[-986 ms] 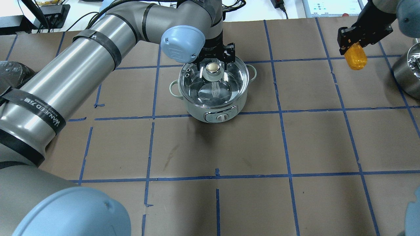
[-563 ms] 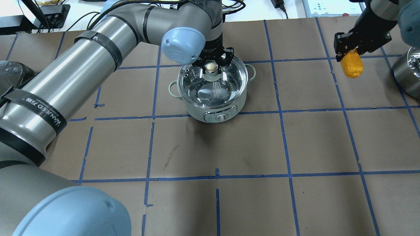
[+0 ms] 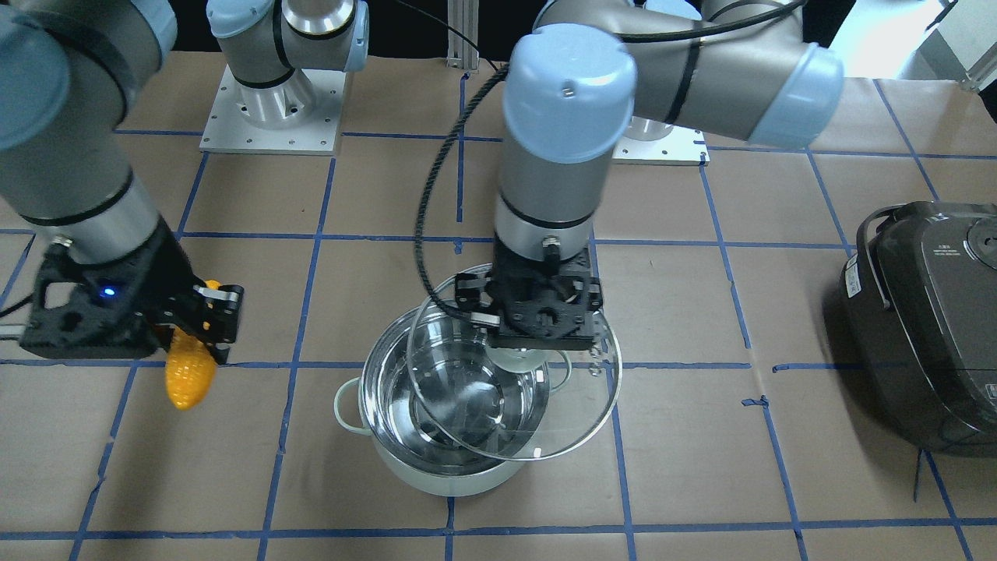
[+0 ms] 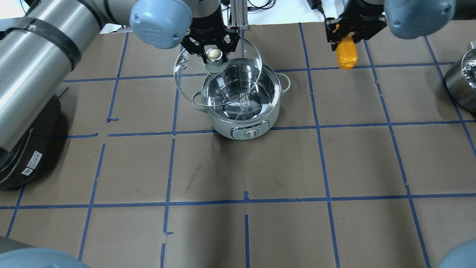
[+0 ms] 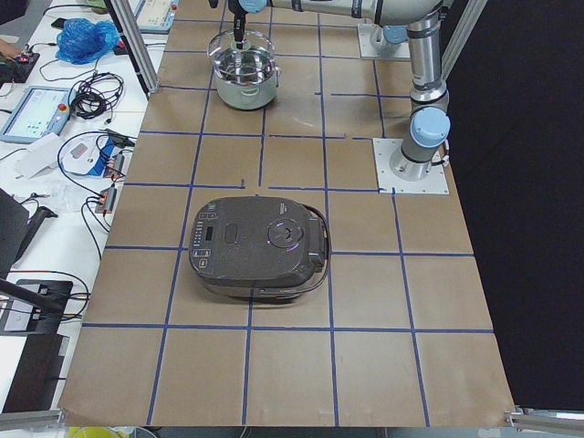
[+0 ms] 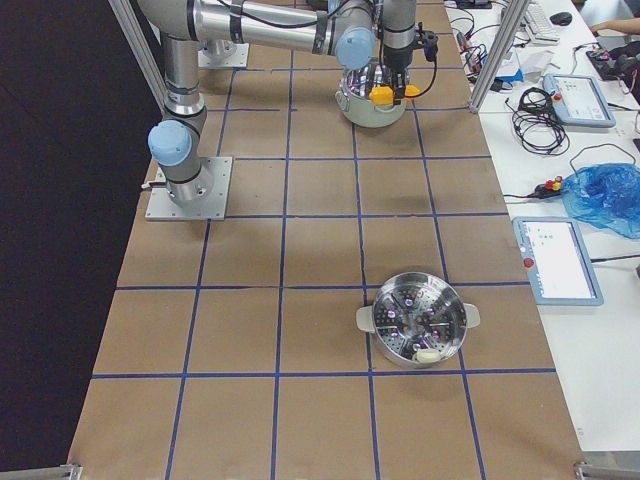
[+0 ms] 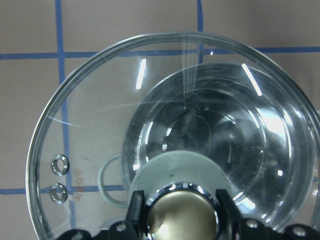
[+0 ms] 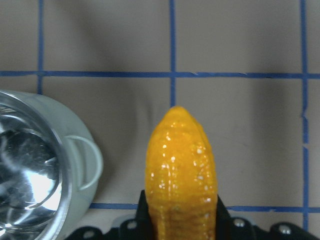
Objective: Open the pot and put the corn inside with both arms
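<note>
- Now the brown-papered table (image 4: pixel 260 167), gridded in blue tape, carries a dark rice cooker (image 3: pixel 927 327) toward the robot's left end and a steel steamer (image 6: pixel 418 318) toward its right.
- The pot (image 4: pixel 275 115) stands open where it stood before, on the table's far half.
- Its glass lid (image 4: pixel 238 56), seated a moment ago, hangs raised and offset toward the robot's left, with the left gripper (image 4: pixel 212 52) clamped on the knob (image 4: pixel 213 54).
- The corn (image 4: pixel 346 56), pinched in the right gripper (image 4: pixel 346 40), has travelled closer to the pot but is still well apart.
</note>
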`<state>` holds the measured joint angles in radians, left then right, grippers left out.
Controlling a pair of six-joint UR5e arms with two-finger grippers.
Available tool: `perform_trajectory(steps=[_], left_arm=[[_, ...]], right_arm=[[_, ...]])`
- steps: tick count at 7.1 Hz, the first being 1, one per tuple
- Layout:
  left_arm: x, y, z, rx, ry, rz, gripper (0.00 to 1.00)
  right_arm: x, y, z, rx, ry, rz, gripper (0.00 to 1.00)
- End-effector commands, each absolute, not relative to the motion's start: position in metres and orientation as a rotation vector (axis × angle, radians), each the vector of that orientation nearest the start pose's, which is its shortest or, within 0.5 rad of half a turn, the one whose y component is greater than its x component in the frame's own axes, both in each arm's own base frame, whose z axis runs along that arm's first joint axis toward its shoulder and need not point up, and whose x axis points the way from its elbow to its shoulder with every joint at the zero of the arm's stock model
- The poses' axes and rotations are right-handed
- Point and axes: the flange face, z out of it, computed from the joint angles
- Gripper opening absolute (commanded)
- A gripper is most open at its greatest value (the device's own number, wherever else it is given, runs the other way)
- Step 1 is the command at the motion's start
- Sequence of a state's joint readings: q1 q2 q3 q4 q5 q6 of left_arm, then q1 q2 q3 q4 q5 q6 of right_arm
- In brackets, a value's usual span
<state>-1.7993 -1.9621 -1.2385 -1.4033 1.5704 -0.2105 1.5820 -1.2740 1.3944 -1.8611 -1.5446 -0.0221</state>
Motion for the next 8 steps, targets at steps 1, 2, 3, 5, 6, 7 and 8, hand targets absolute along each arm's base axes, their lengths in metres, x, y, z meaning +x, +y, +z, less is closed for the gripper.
perform_trajectory(steps=[1,2,3,5,6,7,8], left_arm=[[-0.176,-0.637,0.45,0.037,3.147,-0.154,0.03],[-0.119,-0.646,0.428,0.036,3.136,-0.104,0.03],[-0.054,-0.65,0.399,0.103,3.133,-0.072,0.03],[-0.006,-0.652,0.328,0.056,3.143,-0.053,0.03],[-0.006,-0.654,0.287,0.058,3.138,-0.083,0.03],[-0.005,-0.656,0.264,0.051,3.131,-0.125,0.03],[-0.004,-0.66,0.247,0.032,3.135,-0.104,0.03]], right_arm=[[0.256,-0.642,0.407,-0.167,3.077,-0.224,0.03],[0.288,-0.641,0.377,-0.22,3.073,-0.188,0.03],[0.32,-0.637,0.354,-0.283,3.063,-0.187,0.03],[0.349,-0.638,0.305,-0.369,3.045,-0.109,0.09],[0.355,-0.633,0.292,-0.42,3.035,-0.089,0.21],[0.357,-0.632,0.286,-0.412,3.03,-0.127,0.36],[0.355,-0.633,0.287,-0.409,3.03,-0.132,0.92]])
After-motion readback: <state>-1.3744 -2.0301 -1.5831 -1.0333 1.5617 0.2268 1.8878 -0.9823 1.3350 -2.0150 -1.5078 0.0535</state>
